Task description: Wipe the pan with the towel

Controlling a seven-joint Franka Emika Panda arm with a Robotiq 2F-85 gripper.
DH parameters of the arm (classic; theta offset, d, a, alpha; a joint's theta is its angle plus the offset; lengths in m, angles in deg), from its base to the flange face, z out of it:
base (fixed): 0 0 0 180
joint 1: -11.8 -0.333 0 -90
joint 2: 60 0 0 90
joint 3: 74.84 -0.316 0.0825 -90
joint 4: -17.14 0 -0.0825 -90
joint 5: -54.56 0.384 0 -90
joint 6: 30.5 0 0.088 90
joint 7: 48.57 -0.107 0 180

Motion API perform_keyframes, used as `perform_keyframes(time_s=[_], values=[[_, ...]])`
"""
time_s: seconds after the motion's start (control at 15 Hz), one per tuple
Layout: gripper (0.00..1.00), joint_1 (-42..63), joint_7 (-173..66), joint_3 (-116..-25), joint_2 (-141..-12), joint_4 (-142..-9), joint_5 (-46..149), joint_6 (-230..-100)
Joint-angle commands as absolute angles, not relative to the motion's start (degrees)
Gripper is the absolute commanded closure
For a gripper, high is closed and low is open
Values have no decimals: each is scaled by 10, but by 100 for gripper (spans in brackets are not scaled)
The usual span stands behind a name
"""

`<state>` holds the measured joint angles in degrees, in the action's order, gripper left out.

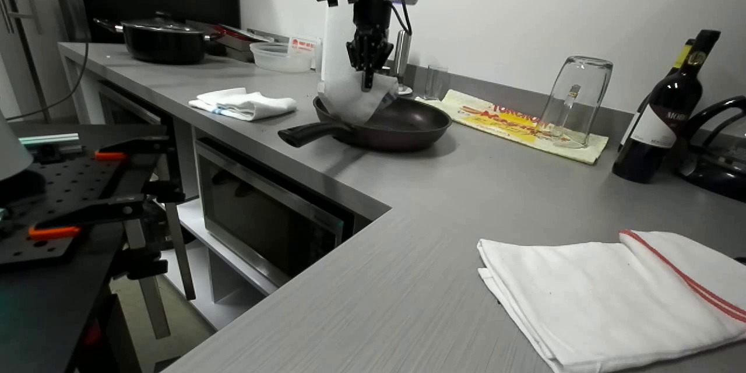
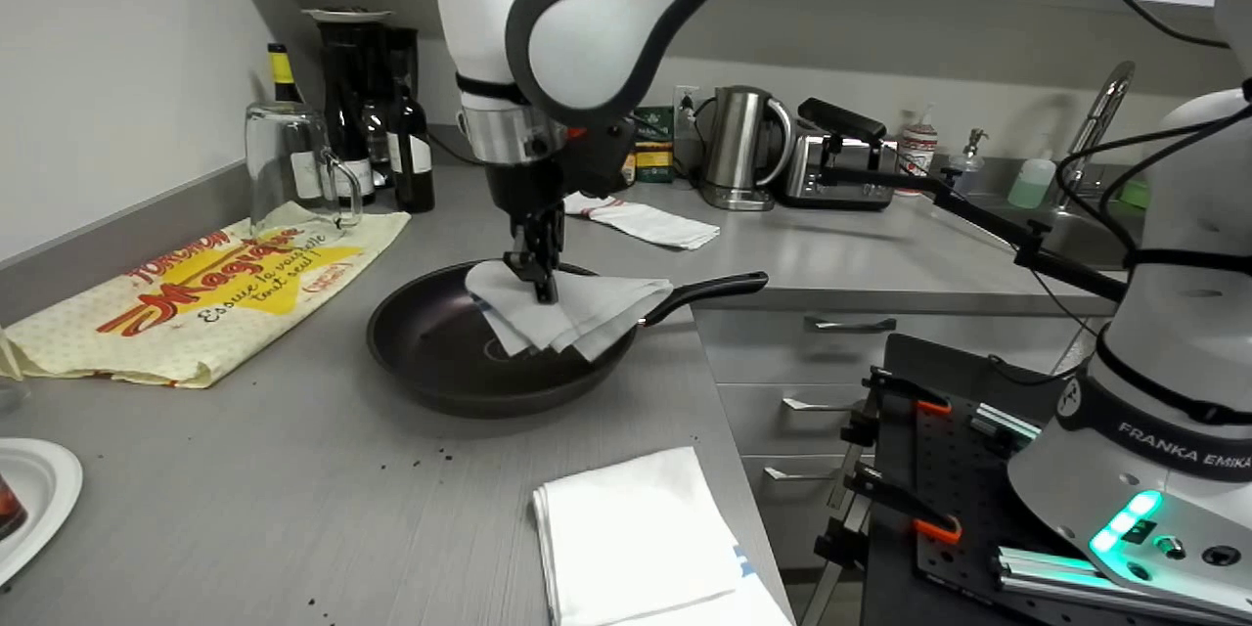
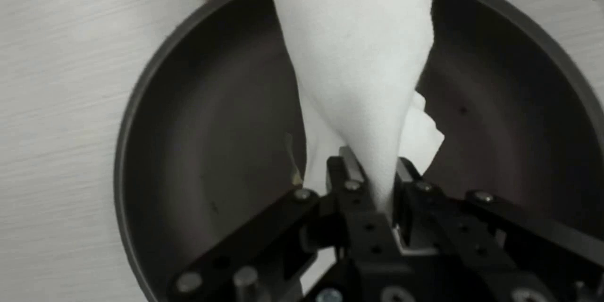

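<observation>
The dark frying pan (image 1: pixel 417 122) sits on the grey counter and shows in both exterior views (image 2: pixel 421 352). Its black handle points over the counter's front edge. My gripper (image 1: pixel 367 80) points down over the pan and is shut on a white towel (image 1: pixel 352 99). The towel is pinched and bunched, with its ends draped in the pan and toward the handle (image 2: pixel 611 308). In the wrist view the towel (image 3: pixel 354 42) runs between the fingertips (image 3: pixel 375 170). A small light scrap (image 3: pixel 296 178) lies in the pan (image 3: pixel 226 113). The towel's underside is hidden.
A folded white towel with blue marks (image 1: pixel 245 106) lies beside the pan; a red-striped one (image 1: pixel 606 297) lies further off. A yellow cloth (image 2: pixel 245 293) bears an upturned glass mug (image 2: pixel 289 166). Wine bottles (image 1: pixel 647 134), a white plate (image 2: pixel 49 509) and a black pot (image 1: pixel 163 44) stand around.
</observation>
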<state>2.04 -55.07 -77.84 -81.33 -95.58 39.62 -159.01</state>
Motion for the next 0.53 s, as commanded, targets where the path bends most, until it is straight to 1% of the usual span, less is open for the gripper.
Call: perform_keyframes(time_s=[0.0, 0.47], values=[[96, -8, -628, -743, -840, -950, 305, -1580], [96, -22, -716, -706, -873, -906, 224, -1570]])
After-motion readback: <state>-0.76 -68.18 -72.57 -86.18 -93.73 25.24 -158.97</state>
